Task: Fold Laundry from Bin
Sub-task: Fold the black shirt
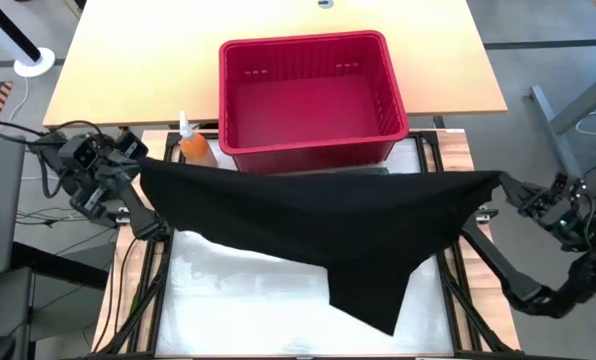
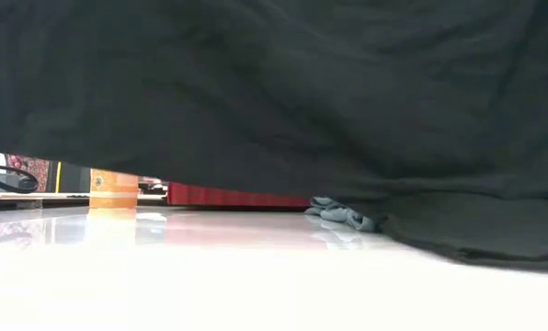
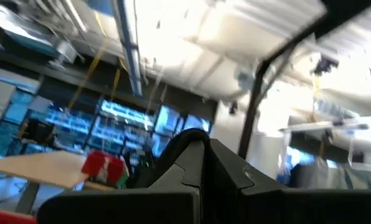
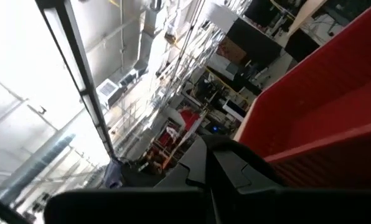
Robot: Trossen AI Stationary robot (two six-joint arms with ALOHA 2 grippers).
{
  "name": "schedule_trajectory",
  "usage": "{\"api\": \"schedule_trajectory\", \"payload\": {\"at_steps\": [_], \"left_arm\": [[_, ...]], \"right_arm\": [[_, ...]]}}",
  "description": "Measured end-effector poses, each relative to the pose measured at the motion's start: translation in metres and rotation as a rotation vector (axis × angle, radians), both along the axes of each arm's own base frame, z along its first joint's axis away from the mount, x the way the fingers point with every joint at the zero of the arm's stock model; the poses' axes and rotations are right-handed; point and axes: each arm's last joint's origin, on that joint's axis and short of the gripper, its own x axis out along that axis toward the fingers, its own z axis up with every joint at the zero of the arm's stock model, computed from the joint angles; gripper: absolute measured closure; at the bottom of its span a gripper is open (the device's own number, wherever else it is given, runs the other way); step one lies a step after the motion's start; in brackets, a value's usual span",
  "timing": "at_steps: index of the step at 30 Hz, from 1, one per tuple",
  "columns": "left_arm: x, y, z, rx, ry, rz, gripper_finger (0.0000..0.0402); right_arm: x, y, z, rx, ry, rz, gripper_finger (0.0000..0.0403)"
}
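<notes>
A large black garment [image 1: 318, 225] is spread wide between my two grippers above the white table top [image 1: 228, 300], in front of the red bin [image 1: 308, 95]. My left gripper [image 1: 140, 166] is shut on its left end and my right gripper [image 1: 499, 183] on its right end. In the low view the black garment [image 2: 274, 92] hangs like a curtain, and its lower part [image 2: 476, 234] lies on the table. A grey-green garment [image 2: 343, 213] lies on the table behind it. I see no garment in the bin. The other garments are out of view. My left gripper holds the black garment's upper left corner [image 1: 150, 170], coming from the table's left side; the fingers pinch the cloth's edge. My right gripper holds the upper right corner [image 1: 488, 185], coming from the table's right. The far edge is drawn taut between them. The cloth hangs down, its lower tip [image 1: 383, 315] on the table.
An orange bottle [image 1: 193, 148] stands by the bin's near left corner, close behind the garment's far edge. The bin stands with its near part on the white table top and its far part over the wooden table [image 1: 128, 60] beyond. Bare white table top shows at the near left [image 1: 238, 310].
</notes>
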Motion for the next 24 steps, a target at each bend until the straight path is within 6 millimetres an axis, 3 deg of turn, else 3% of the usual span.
{"api": "schedule_trajectory", "payload": {"at_steps": [9, 14, 24], "left_arm": [[-0.012, 0.021, 0.012, -0.147, -0.093, 0.139, 0.0401], [-0.014, 0.021, 0.014, -0.148, -0.145, 0.114, 0.0401], [-0.005, 0.005, 0.016, -0.097, -0.192, 0.043, 0.0401]], "right_arm": [[-0.015, -0.012, 0.012, -0.040, -0.163, -0.148, 0.0376], [-0.007, -0.023, 0.032, -0.174, -0.337, -0.071, 0.0376], [0.014, -0.037, 0.041, -0.185, -0.238, 0.021, 0.0376]]}}
